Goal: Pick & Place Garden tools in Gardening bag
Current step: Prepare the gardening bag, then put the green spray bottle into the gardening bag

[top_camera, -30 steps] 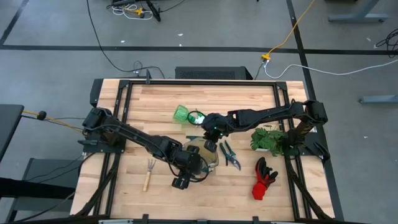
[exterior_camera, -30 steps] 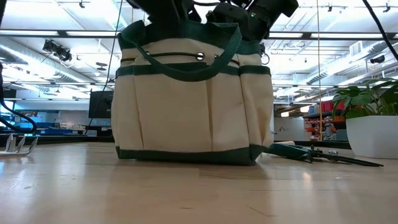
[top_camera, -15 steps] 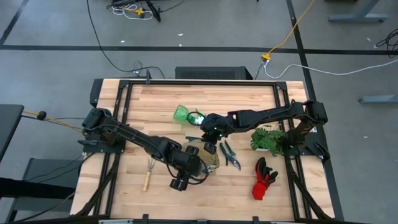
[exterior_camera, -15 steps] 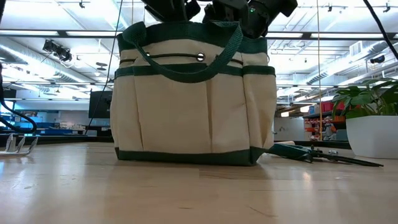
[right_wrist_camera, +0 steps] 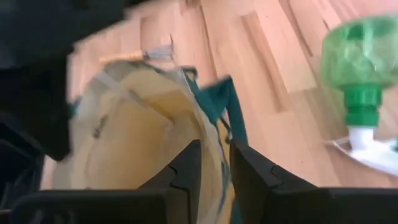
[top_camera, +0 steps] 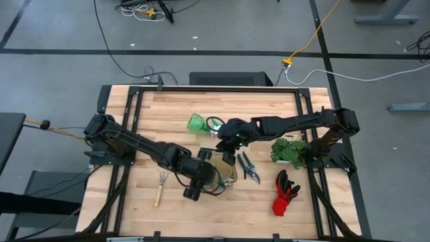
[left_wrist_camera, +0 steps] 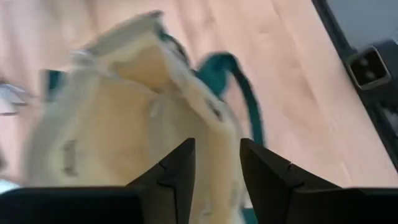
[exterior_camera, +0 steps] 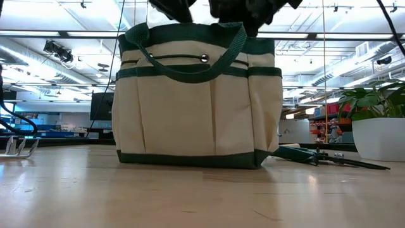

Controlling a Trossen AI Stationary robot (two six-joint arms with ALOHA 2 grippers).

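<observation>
I have both arms over the gardening bag (top_camera: 220, 169), which stands mid-counter. The left end effector (left_wrist_camera: 216, 171) and the right end effector (right_wrist_camera: 213, 163) each hover above the bag's canvas rim with narrow-set, empty fingers. My worry: pulling unevenly could tip or drag the bag onto the pruning shears (top_camera: 248, 167) lying just beside it.

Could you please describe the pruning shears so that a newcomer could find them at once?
Start at the gardening bag mid-table. Just to its right, toward the potted plant, lie the pruning shears. They are dark, slim and metal, unlike the red-black gloves nearby.
</observation>
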